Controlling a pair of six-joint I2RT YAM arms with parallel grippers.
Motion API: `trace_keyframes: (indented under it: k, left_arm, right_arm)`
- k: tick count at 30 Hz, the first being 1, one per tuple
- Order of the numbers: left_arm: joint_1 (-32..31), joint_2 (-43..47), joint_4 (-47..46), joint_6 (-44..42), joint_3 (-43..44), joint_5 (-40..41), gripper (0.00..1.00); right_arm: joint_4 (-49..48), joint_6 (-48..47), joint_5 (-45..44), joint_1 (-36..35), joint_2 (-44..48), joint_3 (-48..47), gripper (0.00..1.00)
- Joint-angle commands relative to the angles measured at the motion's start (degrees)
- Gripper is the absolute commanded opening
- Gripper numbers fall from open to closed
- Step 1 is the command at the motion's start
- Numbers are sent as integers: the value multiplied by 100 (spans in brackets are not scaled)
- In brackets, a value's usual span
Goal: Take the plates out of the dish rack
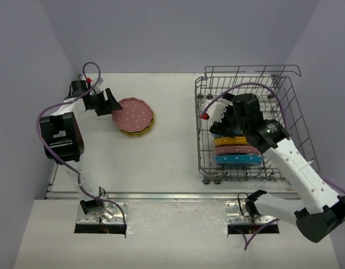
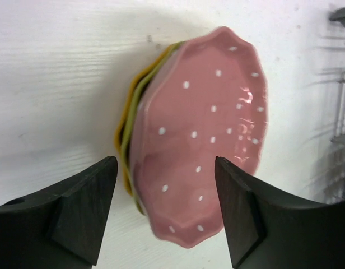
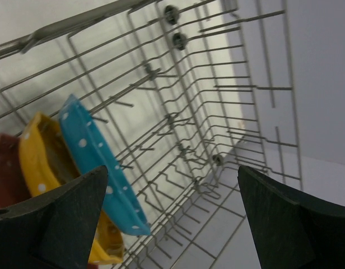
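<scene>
The left white-and-black arm (image 1: 60,131) folds back at its elbow; the left black two-finger gripper (image 2: 164,168) points rightward, jaws spread wide, gripping nothing. The right white-and-black arm (image 1: 298,168) stretches forward, the right black two-finger gripper (image 3: 172,174) tipped downward, jaws likewise wide and empty

Bright even light, soft shadows, pink plate (image 2: 197,137) glinting — edges perhaps blurred

one dish rack (image 1: 295,112). three plates stacked on the worktop (image 1: 172,157): top pink plate (image 1: 134,114), lime green plate (image 2: 134,106), bottom orange-yellow plate (image 2: 120,134). four plates show in the rack: yellow racked plate (image 1: 227,141), pink racked plate (image 1: 235,150), two blue racked plates (image 1: 238,159); the right arm (image 1: 295,162) hides part of that row. two pincers: left pincer (image 2: 166,168), right pincer (image 3: 172,185).
</scene>
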State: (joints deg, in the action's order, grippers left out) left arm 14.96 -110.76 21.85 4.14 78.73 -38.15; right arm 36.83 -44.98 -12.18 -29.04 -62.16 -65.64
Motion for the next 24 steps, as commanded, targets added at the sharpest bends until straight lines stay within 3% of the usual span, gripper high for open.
trace_keyframes:
  k: [1,2,7,13,19,24]
  left_arm:
    - [-54,812,-213,-395,-161,808,72]
    - [-55,990,-329,-569,-290,1194,92]
    - [-124,2299,-675,-933,-1029,2151,94]
    - [-556,3512,-656,-1502,-1408,2019,97]
    - [-1027,4102,-368,-1681,-1535,1910,100]
    - [-1109,4183,-262,-1620,-1527,1845,100]
  right_arm:
    - [1431,338,604,258,-391,-690,99]
    - [1765,310,871,398,-574,-884,99]
    - [3185,-182,1910,1004,-1613,-2516,95]
    - [4971,-1148,2833,1787,-2898,-4348,63]
    - [4965,-2368,2913,1954,-2549,-3263,47]
    - [4965,-2534,3044,1983,-2493,-2875,45]
